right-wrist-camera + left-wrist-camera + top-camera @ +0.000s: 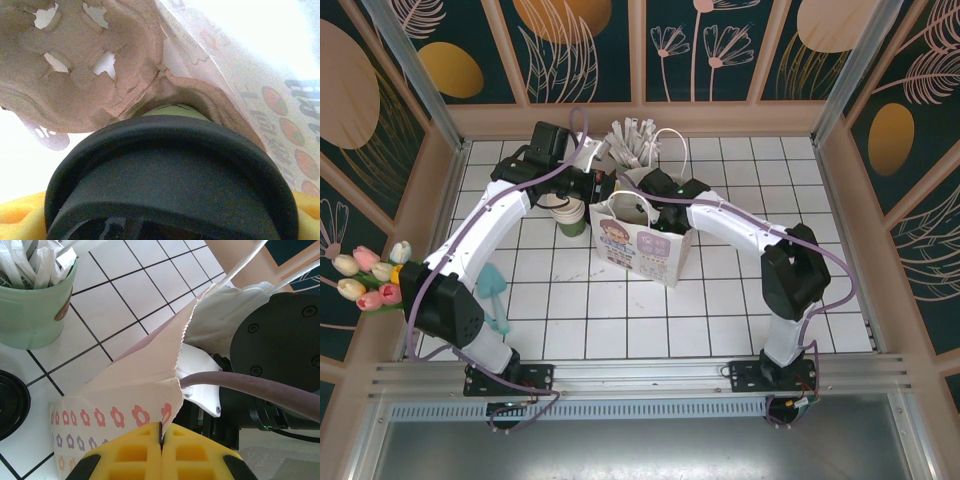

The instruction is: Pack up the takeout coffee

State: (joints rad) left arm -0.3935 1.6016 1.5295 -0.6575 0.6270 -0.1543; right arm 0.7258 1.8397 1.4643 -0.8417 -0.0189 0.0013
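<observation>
cup: dark green paper takeout coffee (170, 170) with black round lid, clamped between the wide-set right gripper (160, 210) fingers, inside white flower-printed paper bag (135, 390)
left gripper (161, 440): closed, pinching the bag rim

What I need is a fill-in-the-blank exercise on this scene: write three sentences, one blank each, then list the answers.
1. The left claw is ____ on the top edge of the paper bag.
2. The right claw holds the takeout coffee ____ the paper bag.
3. The cup that holds white wrapped sticks is pale ____.
Missing words: shut; inside; green.
</observation>
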